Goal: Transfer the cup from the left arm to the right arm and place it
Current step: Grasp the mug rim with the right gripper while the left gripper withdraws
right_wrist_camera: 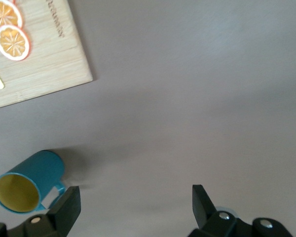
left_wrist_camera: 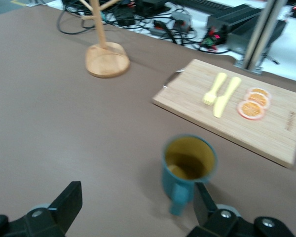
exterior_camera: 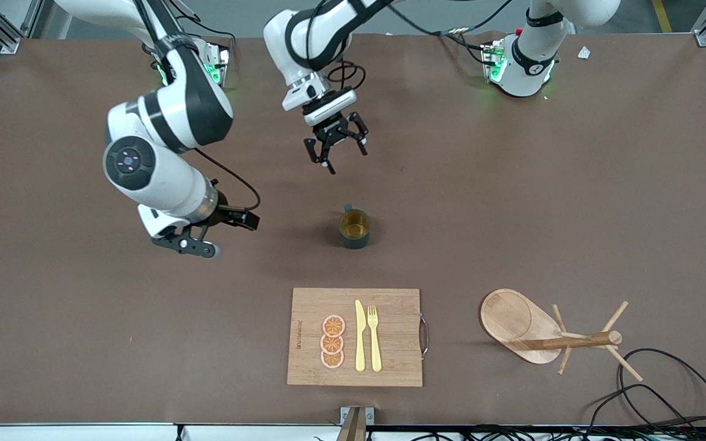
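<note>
The cup [exterior_camera: 355, 228], dark teal with a mustard-yellow inside, stands upright on the brown table, its small handle turned toward the robots' bases. My left gripper [exterior_camera: 336, 152] hangs open over bare table beside the cup, holding nothing. In the left wrist view the cup [left_wrist_camera: 190, 165] sits just off one fingertip [left_wrist_camera: 202, 197] of that gripper [left_wrist_camera: 136, 195], not between the fingers. My right gripper [exterior_camera: 227, 236] is open and empty, over the table toward the right arm's end from the cup. The right wrist view shows the cup [right_wrist_camera: 27, 182] off to one side of that gripper [right_wrist_camera: 133, 195].
A bamboo cutting board [exterior_camera: 396, 318] lies nearer to the front camera than the cup, carrying a yellow knife [exterior_camera: 360, 337], a yellow fork [exterior_camera: 374, 337] and three orange slices [exterior_camera: 333, 342]. A wooden peg rack [exterior_camera: 537, 334] stands toward the left arm's end, with black cables [exterior_camera: 665, 392] by the table's edge.
</note>
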Tool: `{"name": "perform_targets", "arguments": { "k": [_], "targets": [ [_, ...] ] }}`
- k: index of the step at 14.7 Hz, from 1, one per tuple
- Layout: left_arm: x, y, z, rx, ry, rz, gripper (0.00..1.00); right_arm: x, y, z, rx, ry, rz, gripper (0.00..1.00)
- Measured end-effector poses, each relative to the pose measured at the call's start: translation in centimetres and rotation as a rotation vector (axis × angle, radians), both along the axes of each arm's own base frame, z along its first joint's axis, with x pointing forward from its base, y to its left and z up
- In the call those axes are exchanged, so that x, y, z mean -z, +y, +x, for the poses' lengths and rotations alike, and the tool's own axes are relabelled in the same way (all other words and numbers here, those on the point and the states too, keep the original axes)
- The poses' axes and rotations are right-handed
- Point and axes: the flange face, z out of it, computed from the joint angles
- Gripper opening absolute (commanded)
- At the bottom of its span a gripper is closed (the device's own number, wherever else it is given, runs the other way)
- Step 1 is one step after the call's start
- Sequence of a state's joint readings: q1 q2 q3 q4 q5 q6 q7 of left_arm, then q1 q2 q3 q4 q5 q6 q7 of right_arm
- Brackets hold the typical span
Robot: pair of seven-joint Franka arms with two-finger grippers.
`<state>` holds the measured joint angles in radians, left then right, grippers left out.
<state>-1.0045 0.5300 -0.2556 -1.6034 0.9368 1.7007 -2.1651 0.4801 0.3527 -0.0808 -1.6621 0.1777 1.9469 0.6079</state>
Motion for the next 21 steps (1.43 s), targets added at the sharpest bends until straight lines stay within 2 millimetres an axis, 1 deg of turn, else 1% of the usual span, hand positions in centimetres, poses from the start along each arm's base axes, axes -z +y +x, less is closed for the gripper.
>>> {"name": "perform_targets", "arguments": {
  "k": [2,5,7,8,9,11,13,14,15,17,19,21],
  "targets": [
    [-4.9,3.4,1.8,-0.014,0.086,0.002,0.99,2.4,1.7,-0.8,0.021,-0.016,0.016,1.00],
    [-12.0,8.8,5.7,-0.022,0.203,-0.020,0.99,5.6,4.3,-2.4,0.006,-0.050,0.020,1.00],
    [-15.6,12.7,8.8,-0.011,0.279,-0.030,0.99,6.9,6.7,-3.3,-0.029,-0.083,0.029,1.00],
    [-16.8,14.5,10.3,-0.012,0.318,-0.042,1.00,7.7,8.2,-3.9,-0.055,-0.099,0.034,1.00],
    [-17.6,16.3,11.7,-0.022,0.345,-0.057,1.00,8.5,9.6,-4.5,-0.084,-0.114,0.038,1.00],
    [-18.1,19.5,14.7,-0.058,0.380,-0.076,1.00,10.5,12.2,-5.5,-0.124,-0.149,0.048,1.00],
    [-18.0,22.0,17.2,-0.056,0.410,-0.075,1.00,12.2,13.8,-6.0,-0.145,-0.175,0.054,1.00],
    [-18.2,23.1,18.4,-0.041,0.429,-0.071,1.00,12.7,14.3,-6.1,-0.153,-0.180,0.055,1.00],
    [-18.8,24.2,19.5,-0.016,0.450,-0.067,1.00,13.1,14.8,-6.1,-0.159,-0.182,0.055,1.00],
    [-20.7,26.9,21.7,0.036,0.496,-0.084,1.00,13.4,15.7,-6.1,-0.169,-0.187,0.057,1.00],
    [-22.4,30.7,24.1,0.054,0.540,-0.136,1.00,13.5,16.4,-6.1,-0.177,-0.197,0.063,0.98],
    [-23.8,34.5,26.1,0.073,0.562,-0.171,1.00,13.7,17.1,-6.4,-0.187,-0.203,0.066,0.93]
  ]
}}
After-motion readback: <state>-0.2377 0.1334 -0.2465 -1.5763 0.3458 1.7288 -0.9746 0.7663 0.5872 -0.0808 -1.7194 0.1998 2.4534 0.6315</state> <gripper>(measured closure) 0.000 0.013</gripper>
